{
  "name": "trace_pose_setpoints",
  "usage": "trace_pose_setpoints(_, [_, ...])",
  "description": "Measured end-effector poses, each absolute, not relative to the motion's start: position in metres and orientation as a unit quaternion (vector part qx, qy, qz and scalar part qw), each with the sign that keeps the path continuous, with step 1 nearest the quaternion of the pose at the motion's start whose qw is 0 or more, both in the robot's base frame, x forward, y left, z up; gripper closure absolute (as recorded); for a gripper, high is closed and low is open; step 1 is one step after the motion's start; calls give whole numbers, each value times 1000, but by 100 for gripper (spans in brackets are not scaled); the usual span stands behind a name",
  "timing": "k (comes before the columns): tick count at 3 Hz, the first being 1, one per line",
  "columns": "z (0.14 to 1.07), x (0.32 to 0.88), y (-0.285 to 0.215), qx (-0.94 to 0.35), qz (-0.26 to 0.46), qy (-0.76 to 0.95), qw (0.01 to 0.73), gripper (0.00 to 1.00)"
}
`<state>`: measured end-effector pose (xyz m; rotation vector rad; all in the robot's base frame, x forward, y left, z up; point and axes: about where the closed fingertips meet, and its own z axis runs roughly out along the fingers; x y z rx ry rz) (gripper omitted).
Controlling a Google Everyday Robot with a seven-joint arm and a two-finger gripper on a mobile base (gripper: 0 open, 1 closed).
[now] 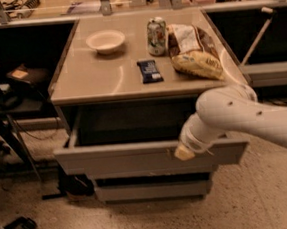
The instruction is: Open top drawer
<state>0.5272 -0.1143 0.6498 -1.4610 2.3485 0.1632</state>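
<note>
Locate the gripper (pixel 184 152) at the upper part of the top drawer (pixel 132 160), right of the front's centre. Treat its state as undetermined: cannot tell whether open, closed or clamped on the drawer. Treat the reason for this placement as undetermined too (cannot tell whether there is a pull to grasp here, or what serves as the purchase). Note the white arm (pixel 244 115) reaching in from the gripper's right and slightly above.

Find most of the drawer front to the gripper's left, drawn well out from the cabinet, with the dark drawer cavity (pixel 129 120) exposed directly behind the gripper. Judge the pull as still under way; expect the drawer to come out further. Below the gripper, observe a slimmer drawer front (pixel 150 190), set back and apparently shut.

Beyond and above the gripper, check the countertop (pixel 90 83):
- dark wrapped bar (pixel 149 71), nearest and slightly left
- chip bag (pixel 194 57), just beside the bar, to its right
- can (pixel 156 36), farther back, close against the bag
- bowl (pixel 105 40), far left

Keep any further pull level and slow to avoid jolting these items.
</note>
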Motion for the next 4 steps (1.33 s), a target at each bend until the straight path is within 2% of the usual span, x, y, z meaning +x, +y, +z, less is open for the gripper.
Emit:
trace_pose_setpoints(3, [650, 507, -114, -510, 53, 839, 185, 100])
trace_pose_setpoints(4, [650, 483, -114, -499, 47, 845, 187, 100])
